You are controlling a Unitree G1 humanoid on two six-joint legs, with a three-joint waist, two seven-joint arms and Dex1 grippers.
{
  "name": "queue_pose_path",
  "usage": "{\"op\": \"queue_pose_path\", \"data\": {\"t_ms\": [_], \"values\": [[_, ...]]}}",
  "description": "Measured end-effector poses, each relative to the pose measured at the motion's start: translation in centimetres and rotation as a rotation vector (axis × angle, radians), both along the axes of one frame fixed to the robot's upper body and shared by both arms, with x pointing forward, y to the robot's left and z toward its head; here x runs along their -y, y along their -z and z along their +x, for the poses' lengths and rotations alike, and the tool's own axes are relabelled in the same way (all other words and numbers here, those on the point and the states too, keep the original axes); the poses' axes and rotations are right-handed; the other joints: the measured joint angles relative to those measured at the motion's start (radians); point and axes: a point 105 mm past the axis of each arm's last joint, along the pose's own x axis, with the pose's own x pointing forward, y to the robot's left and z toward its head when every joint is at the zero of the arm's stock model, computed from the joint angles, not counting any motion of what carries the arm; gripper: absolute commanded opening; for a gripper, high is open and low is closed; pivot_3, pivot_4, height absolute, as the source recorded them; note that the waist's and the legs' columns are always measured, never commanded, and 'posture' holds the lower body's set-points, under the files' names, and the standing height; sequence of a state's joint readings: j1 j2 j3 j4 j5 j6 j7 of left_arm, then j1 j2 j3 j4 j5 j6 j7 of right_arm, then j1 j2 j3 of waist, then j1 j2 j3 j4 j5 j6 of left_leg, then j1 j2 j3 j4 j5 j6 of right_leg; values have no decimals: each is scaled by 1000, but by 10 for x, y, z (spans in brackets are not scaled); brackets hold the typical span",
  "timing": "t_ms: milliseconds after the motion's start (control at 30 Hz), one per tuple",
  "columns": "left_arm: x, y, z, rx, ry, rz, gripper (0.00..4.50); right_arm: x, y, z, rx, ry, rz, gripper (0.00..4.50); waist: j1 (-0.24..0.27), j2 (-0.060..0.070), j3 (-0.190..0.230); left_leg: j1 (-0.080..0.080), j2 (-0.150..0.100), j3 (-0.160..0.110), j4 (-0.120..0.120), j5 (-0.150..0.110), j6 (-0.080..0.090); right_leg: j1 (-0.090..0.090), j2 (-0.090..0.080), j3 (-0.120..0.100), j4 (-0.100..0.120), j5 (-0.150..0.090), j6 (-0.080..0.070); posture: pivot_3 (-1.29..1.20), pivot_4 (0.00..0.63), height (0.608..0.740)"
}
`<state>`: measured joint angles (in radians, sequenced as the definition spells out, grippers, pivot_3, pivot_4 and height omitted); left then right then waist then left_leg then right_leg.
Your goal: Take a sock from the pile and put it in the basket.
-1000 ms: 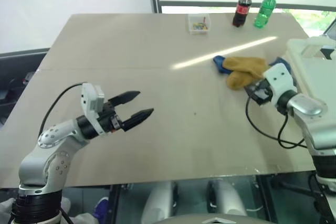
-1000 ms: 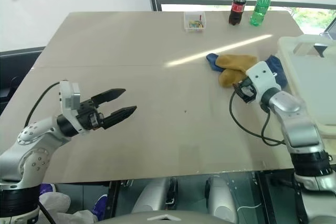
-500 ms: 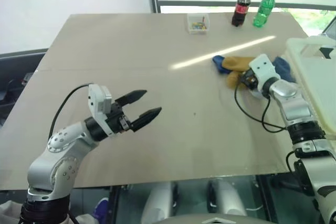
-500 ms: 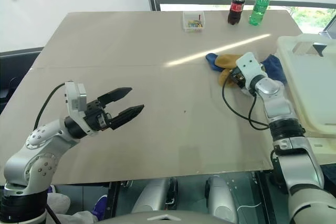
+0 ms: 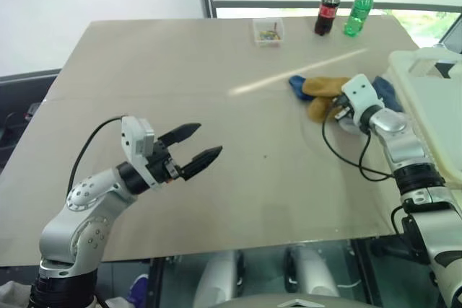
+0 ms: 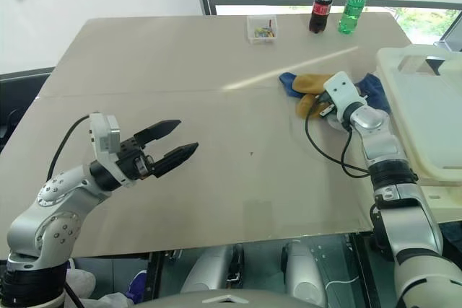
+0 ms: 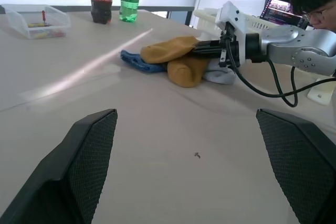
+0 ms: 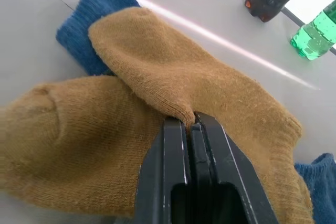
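Head views. Beige table [image 5: 180, 70] filled most of the frame, matte, with a bright streak of light across its upper right. At the far edge, upper right: a dark cola bottle [image 5: 325, 9] with red cap and red label, writing too small to read, and just beside it a green bottle [image 5: 359, 11] with yellow cap. Left of them a small clear box [image 5: 268, 31] holding small coloured bits. Pile [image 5: 339, 95] lay at right centre: two mustard socks [image 5: 325, 89] on top, blue knit showing at both ends. Right gripper [image 6: 323, 110] sat in the pile, its white wrist block covering part of it, black cable looping toward the lower right. White basket [image 5: 433, 106] at the right edge, just beside the pile, thick rim, handle cut-out visible. Left gripper [image 5: 201, 145] hung over bare table at lower left, fingers spread wide, nothing between them, well apart from the pile.

Left wrist view. Two black textured fingers [image 7: 86, 156] stood far apart at the lower corners. Beyond, two mustard socks lay one across the other over a blue one, pale grey knit under them; right gripper entered from the right. A person's dark hair and a lit screen showed at upper right.

Right wrist view. Black fingers [image 8: 170, 177] pressed together, pinching a fold of a mustard sock, soft ribbed knit. Blue sock [image 8: 89, 22] behind it at upper left.
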<state>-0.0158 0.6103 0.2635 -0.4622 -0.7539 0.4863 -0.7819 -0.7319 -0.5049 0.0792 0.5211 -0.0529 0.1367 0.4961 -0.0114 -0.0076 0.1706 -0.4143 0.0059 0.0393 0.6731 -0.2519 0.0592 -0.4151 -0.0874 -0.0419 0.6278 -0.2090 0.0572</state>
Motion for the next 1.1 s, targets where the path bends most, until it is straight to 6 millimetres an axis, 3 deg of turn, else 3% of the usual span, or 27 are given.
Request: {"op": "queue_pose_path", "data": {"t_ms": [133, 267, 433, 667, 767, 967, 1100], "values": [[1, 0, 1, 2, 3, 4, 4500, -24, 1, -17, -59, -134, -4, 56, 0, 0, 0, 0, 0, 0, 0, 0, 0, 0, 0, 0, 0, 0, 0, 0, 150, 737], [5, 2, 1, -5, 19, 2, 4500, -48, 21, -41, -186, -241, -17, 56, 2, 0, 0, 0, 0, 0, 0, 0, 0, 0, 0, 0, 0, 0, 0, 0, 150, 737], [6, 5, 0, -15, 23, 1, 4500, -71, 21, -62, -240, -353, -8, 56, 2, 0, 0, 0, 0, -1, 0, 0, 0, 0, 0, 0, 0, 0, 0, 0, 150, 737], [4, 14, -5, -54, 24, 9, 4500, -114, 43, -119, -391, -647, 4, 56, 2, 0, 0, 0, 0, -1, 0, -2, 3, 0, 0, 0, 0, 0, 0, 0, 150, 737], [0, 25, -11, -103, 35, 38, 4500, -119, 52, -137, -416, -747, -32, 56, 3, 0, 0, 0, 0, -1, 0, -2, 4, 0, 0, -1, 0, 0, 0, 0, 150, 737], [-1, 32, -17, -140, 61, 73, 4500, -120, 56, -149, -421, -800, -59, 56, 4, 0, 0, 1, 0, -1, 0, -2, 3, 0, 0, -1, 0, 0, 0, 0, 150, 737], [0, 35, -18, -151, 70, 98, 4500, -123, 56, -152, -416, -815, -67, 1132, 4, 0, 0, 1, 0, -1, 0, 0, 0, 0, 0, -1, 0, 0, 0, 0, 150, 737]]}}
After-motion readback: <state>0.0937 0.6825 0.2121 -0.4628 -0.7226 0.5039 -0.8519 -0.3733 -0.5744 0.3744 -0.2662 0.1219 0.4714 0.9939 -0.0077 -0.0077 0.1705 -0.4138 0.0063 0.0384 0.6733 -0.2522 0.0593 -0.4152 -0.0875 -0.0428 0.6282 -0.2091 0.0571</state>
